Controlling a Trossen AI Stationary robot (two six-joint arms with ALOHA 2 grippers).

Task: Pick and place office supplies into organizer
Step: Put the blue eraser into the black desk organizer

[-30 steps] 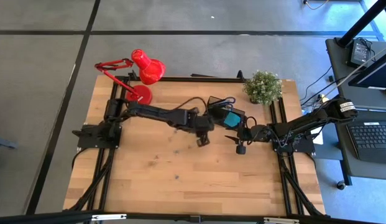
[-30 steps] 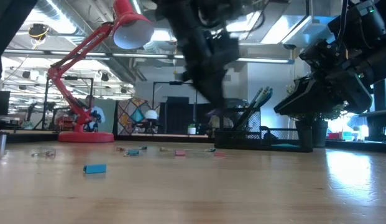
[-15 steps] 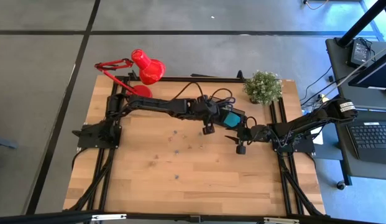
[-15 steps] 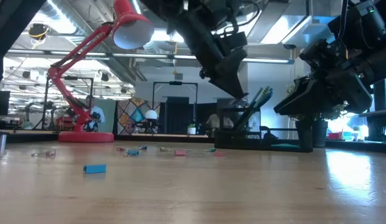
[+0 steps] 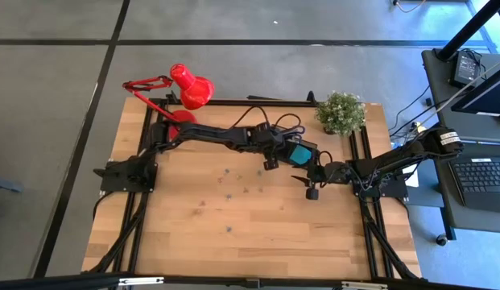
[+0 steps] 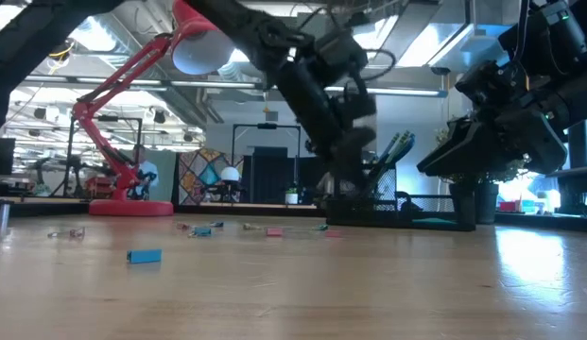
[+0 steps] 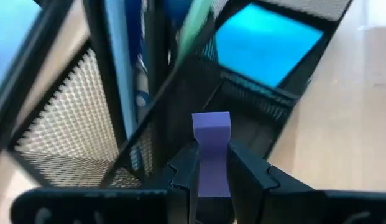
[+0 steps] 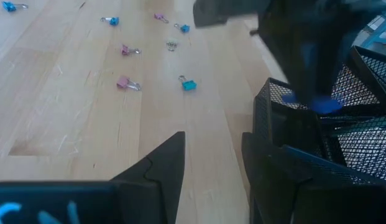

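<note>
The left gripper (image 7: pixel 211 165) is closed on a small purple object, though the close view leaves unsure what it is. It holds the object upright between its two fingers, right at the edge of the black mesh organizer (image 5: pixel 291 149). From above, the left arm reaches across the table (image 5: pixel 233 242) from the lamp side, its gripper (image 5: pixel 270 163) at the organizer's near corner. A teal sticky-note pad (image 7: pixel 267 43) lies flat in one shallow tray of the organizer, and pens or pencils (image 6: pixel 392 151) stand slanted in a taller compartment.

The right gripper (image 8: pixel 211 155) waits just beside the organizer with its fingers apart and nothing between them. Small binder clips (image 8: pixel 188 84) (pink and blue ones) lie scattered on the wood, well apart from the organizer.
</note>
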